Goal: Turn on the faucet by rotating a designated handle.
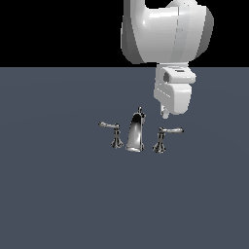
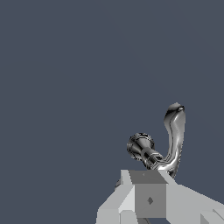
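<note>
The chrome faucet [image 1: 136,132] stands on the grey floor, with a curved central spout and two lever handles. The handle [image 1: 163,137] is the lever on the exterior view's right, on a flared base, its arm pointing right. It also shows in the wrist view [image 2: 173,131], with its base [image 2: 140,146] beside it. My gripper [image 1: 165,115] hangs just above and behind this lever, fingers together and holding nothing. In the wrist view the gripper [image 2: 148,183] sits right at the lever's near end. I cannot tell if they touch.
The twin lever [image 1: 113,131] stands at the exterior view's left of the spout. The white arm body [image 1: 168,34] rises above the gripper. A flat grey floor [image 1: 58,194] spreads around the set.
</note>
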Tool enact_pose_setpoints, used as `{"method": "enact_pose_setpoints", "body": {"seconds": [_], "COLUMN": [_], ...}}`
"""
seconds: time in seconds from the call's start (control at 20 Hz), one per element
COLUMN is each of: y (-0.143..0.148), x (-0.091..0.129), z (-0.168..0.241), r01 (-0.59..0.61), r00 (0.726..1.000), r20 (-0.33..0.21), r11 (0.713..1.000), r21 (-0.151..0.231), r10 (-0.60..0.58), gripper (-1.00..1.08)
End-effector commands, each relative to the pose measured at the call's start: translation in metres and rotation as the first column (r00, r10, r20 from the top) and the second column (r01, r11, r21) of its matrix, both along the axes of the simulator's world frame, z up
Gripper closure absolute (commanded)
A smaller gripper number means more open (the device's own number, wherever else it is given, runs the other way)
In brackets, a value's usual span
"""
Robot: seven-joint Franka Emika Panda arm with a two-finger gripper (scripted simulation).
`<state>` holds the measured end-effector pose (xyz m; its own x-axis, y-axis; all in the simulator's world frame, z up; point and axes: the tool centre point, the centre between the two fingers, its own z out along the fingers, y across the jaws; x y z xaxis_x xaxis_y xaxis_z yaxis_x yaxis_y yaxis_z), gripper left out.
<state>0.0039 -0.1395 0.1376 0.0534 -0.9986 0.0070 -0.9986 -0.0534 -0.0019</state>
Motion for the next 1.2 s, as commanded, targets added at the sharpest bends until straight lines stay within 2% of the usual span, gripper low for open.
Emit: {"method": "enact_pose_setpoints", "body": {"seconds": [0.0,0.45,1.15], "y": [-0.013,-0.041,-0.041], "x": [0.004,0.007,0.004], "z": [-0.014,-0.045,-0.044], "r01": [0.065,0.201,0.198], "r00": [0.998,0.980,0.980], "r20": [0.000,-0.002,-0.002], "r11": [0.998,0.980,0.980], "r21": [0.000,0.006,0.007], "r10": [-0.065,-0.201,-0.198], "gripper": [1.08,1.08,1.08]}}
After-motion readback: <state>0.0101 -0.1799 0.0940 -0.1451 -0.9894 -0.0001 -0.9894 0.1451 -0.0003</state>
